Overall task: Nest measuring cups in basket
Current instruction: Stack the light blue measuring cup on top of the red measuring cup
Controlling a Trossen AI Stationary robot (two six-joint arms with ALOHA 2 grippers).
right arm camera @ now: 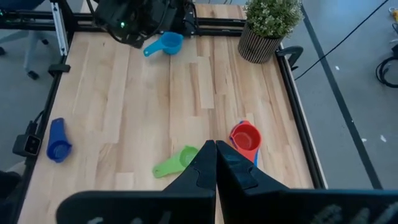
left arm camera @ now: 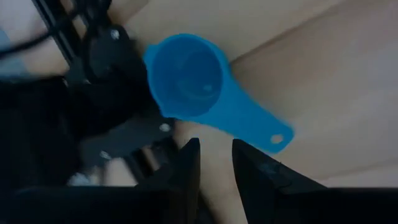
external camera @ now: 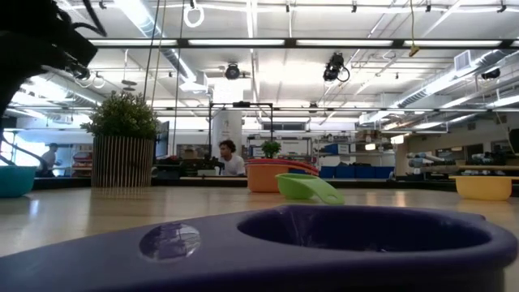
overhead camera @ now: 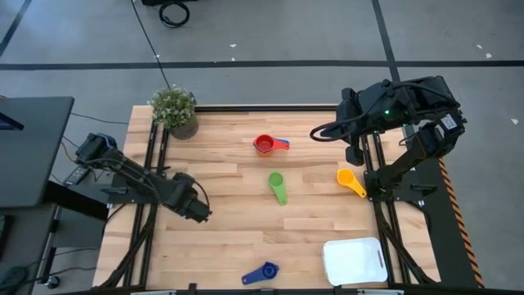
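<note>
The left gripper (left arm camera: 214, 163) hangs low near the left edge of the wooden bench (overhead camera: 229, 221), its fingers spread a little and holding nothing. Just in front of them lies a small round light blue plastic cup with a flat handle (left arm camera: 199, 87).

The right gripper (right arm camera: 216, 163) waits up high over the right edge, fingers pressed together.

The other little plastic cups lie about the bench:
- a small stack with a red one (overhead camera: 264, 145) on top near the far edge
- a green one (overhead camera: 277, 185) in the middle
- a yellow one (overhead camera: 350, 180) near the right edge
- a dark blue one (overhead camera: 262, 273) at the near edge

The shallow white plastic basket (overhead camera: 354, 261) sits in the near right corner.

The blue cup is far from the basket, so it could slip out on the way. It could also skid on the smooth wood.

A potted green plant (overhead camera: 174, 109) stands in the far left corner. Behind is a big bright room with a person.
</note>
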